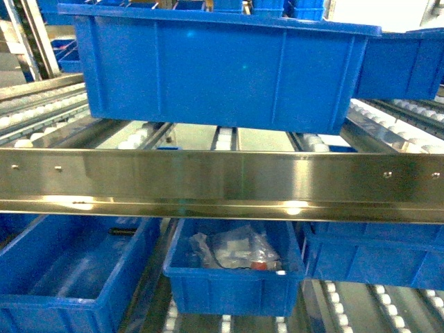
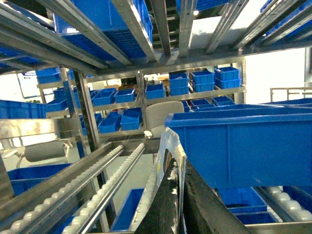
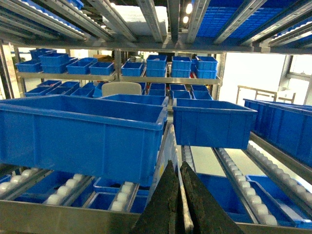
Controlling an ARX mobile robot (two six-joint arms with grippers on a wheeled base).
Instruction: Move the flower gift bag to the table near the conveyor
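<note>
Right hand (image 3: 178,204) is closed, grasp unclear, above conveyor (image 3: 239,178).

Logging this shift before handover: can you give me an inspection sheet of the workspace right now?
Surface: table not seen; only the conveyor rail and rollers show.
Job's things: no flower gift bag between the left fingers.
Clutter: blue bin on the rollers; plastic-wrapped items in a lower bin.
Grippers: left gripper shut and empty; right gripper fingers together, grasp unclear.
Cables: nothing seen.
Surroundings: shelves stacked with blue bins.
</note>
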